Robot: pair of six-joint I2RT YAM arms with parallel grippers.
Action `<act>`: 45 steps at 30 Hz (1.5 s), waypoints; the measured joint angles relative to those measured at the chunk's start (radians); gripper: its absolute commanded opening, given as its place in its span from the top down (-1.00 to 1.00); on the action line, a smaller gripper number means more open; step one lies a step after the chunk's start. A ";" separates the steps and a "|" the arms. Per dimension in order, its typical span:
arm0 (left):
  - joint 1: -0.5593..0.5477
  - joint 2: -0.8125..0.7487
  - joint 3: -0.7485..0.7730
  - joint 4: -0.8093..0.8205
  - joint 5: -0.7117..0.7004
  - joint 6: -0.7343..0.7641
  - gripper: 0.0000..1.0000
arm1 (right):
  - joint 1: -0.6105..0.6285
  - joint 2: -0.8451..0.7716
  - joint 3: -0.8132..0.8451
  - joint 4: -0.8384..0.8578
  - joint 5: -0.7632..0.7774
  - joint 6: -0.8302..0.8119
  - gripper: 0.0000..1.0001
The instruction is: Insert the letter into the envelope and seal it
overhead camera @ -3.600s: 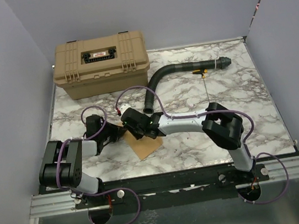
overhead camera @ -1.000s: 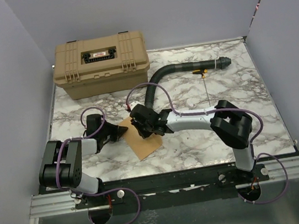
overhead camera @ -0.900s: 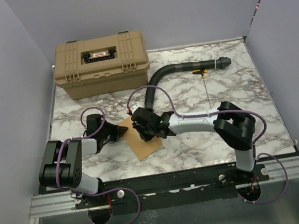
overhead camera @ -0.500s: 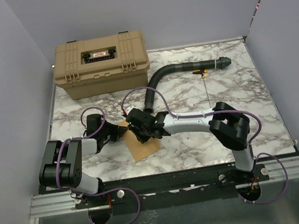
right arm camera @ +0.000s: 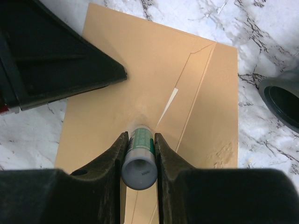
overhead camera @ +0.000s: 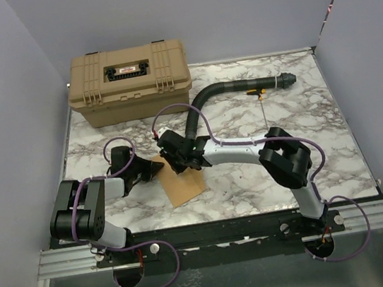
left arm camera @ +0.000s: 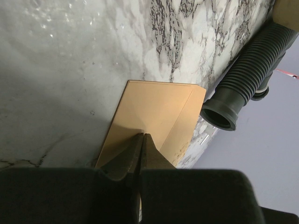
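The right pincer (right arm camera: 139, 137) grips a glue stick (right arm camera: 140, 161) tip-down on the envelope (right arm camera: 135, 70), whose long axis runs straight ahead, flap edge just right; the closed left pincer (left arm camera: 141, 140) presses it ahead-left

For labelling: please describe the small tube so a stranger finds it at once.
Before the tan toolbox, an orange-tan envelope lies on the marble table. The right tool grips the small tube over it; no neighbour has its green-and-white label.
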 measured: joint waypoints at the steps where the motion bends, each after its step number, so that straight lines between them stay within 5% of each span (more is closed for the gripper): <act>1: 0.000 0.000 0.000 0.000 0.000 0.000 1.00 | 0.005 -0.006 -0.011 0.006 0.001 -0.005 0.99; 13: 0.000 0.004 -0.003 0.011 0.001 0.000 1.00 | 0.071 -0.097 -0.137 0.014 0.017 0.010 0.99; 29: 0.001 0.004 -0.009 0.023 0.002 0.000 1.00 | 0.006 0.018 0.022 0.005 0.019 0.013 0.99; 45: 0.001 0.005 -0.013 0.032 0.002 0.000 1.00 | 0.089 -0.087 -0.122 -0.002 0.030 0.056 0.99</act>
